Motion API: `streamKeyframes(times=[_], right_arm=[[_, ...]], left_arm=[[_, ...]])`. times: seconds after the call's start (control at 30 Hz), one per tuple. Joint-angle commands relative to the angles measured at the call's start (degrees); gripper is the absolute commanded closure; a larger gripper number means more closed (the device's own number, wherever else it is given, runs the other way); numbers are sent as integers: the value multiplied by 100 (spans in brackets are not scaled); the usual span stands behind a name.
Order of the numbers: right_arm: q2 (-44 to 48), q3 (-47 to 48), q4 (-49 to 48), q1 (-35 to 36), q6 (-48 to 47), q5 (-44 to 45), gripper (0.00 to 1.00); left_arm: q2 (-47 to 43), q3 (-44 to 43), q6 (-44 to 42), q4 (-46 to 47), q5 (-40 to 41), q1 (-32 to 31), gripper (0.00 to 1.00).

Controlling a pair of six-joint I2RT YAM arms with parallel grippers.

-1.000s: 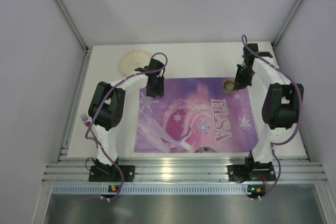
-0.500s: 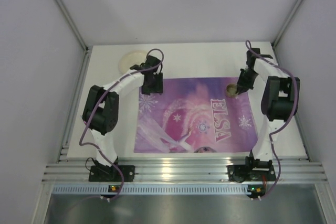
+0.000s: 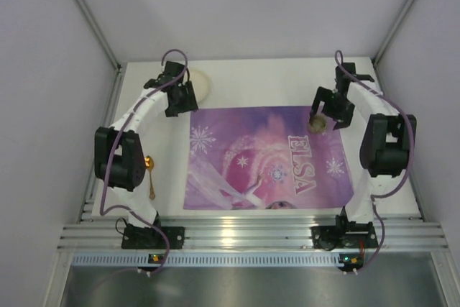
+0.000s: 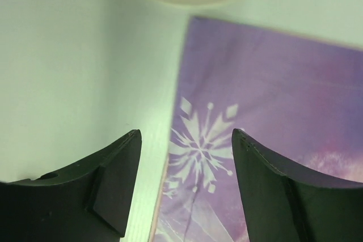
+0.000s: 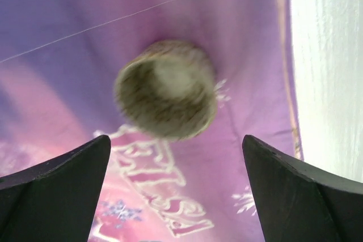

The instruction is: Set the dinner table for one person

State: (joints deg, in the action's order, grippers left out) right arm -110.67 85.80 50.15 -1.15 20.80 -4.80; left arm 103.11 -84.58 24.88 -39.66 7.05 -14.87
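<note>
Pale walls (image 3: 251, 12) close in three sides of my white tabletop (image 3: 273, 80), which lies flat under everything, with its ribbed aluminium rail (image 3: 251, 234) just nearer than the purple placemat (image 3: 251, 156). The placemat lies at the tabletop's middle. A cream plate (image 3: 201, 85) sits just beyond its far left corner. My left hand (image 4: 186, 137) hangs wide and empty over the placemat's left edge. My right hand (image 5: 176, 143), opened wider and empty, hovers above the brownish cup (image 5: 165, 89) standing upright on the placemat's far right corner. A gold spoon (image 3: 150, 177) lies left of the placemat.
</note>
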Motion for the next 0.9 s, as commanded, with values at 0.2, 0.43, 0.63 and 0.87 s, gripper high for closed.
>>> streamKeyframes(times=[0.2,0.43,0.63,0.87], right_arm=[[1750,157,381,1010,311,-91,0],[2129,-186,347,1152,346,-285,0],[2146,-450,276,1152,337,-197,0],[1944,-441,267,1161,311,-144,0]], left_arm=[[296,-156,904,845,-1064,1679,30],[1429,-884,1220,1267,-1267,1918,30],[2089,-1158,1914,1654,-1355,1953,32],[2591,-1272,2389,2032,-1654,1962,45]])
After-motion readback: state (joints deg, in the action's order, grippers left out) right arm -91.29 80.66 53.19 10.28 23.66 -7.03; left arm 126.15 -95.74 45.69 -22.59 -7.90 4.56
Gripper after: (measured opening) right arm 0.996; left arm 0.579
